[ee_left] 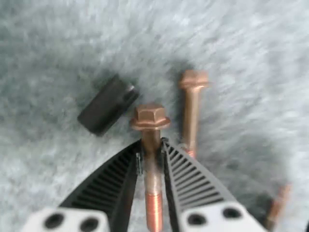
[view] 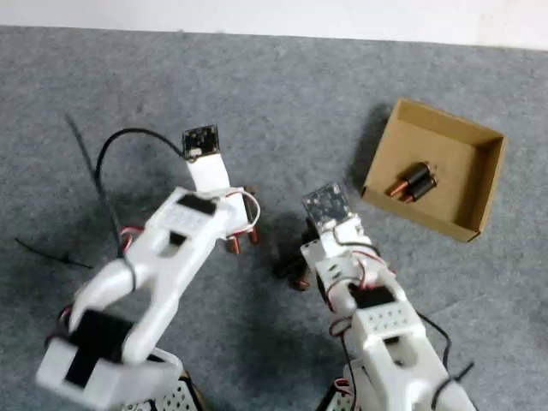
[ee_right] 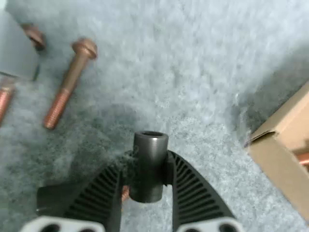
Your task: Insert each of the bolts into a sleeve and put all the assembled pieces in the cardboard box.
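Observation:
My left gripper (ee_left: 151, 146) is shut on the shank of a copper bolt (ee_left: 149, 118), whose hex head sticks out past the fingertips. Just beyond it on the grey carpet lie a second bolt (ee_left: 191, 111) and a loose black sleeve (ee_left: 107, 104). My right gripper (ee_right: 148, 158) is shut on another black sleeve (ee_right: 150, 142), held upright with its open bore showing. In the high view both grippers hang close together mid-table, the left gripper (view: 240, 233) and the right gripper (view: 296, 271). The cardboard box (view: 479, 184) at the right holds assembled pieces (view: 412, 181).
A loose bolt (ee_right: 67, 84) lies on the carpet beyond the right gripper. A corner of the cardboard box (ee_right: 282, 162) stands close beside that gripper. A black cable (view: 98, 184) trails across the carpet left of the left arm.

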